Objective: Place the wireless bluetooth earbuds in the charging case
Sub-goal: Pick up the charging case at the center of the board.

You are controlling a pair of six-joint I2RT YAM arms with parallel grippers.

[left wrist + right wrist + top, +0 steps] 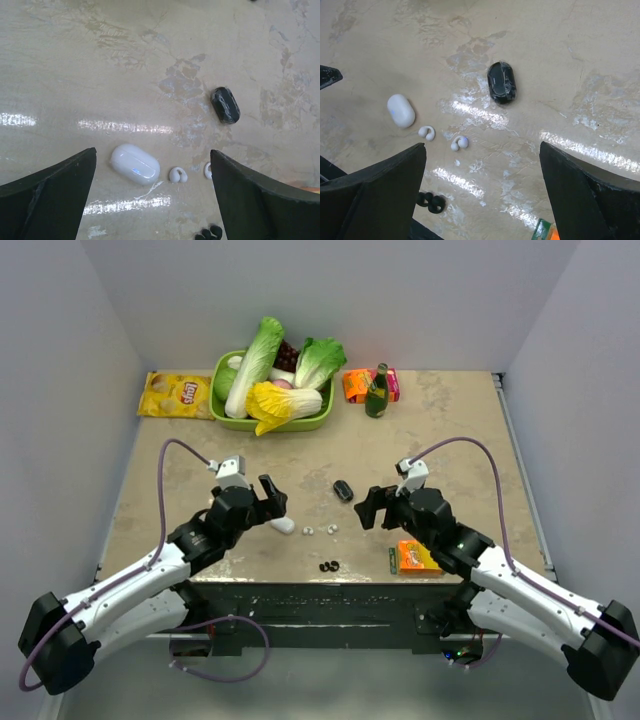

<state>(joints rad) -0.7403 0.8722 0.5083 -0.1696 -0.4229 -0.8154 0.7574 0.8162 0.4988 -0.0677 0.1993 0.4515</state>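
Note:
A closed white charging case (283, 525) lies near the front middle of the table, with two white earbuds (308, 531) (331, 529) just right of it. Two black earbuds (328, 566) lie together near the front edge. A closed black case (343, 490) lies farther back. My left gripper (272, 502) is open and empty above the white case (135, 164) and a white earbud (178, 174). My right gripper (372, 508) is open and empty, hovering right of the earbuds. Its view shows the black case (502, 82), the white earbuds (426, 132) (459, 143) and the black earbuds (431, 202).
A green basket (222, 410) of cabbages stands at the back, with a yellow chips bag (175, 395) to its left. A green bottle (377, 392) and an orange packet (357, 385) stand to its right. An orange box (415, 557) lies under my right arm.

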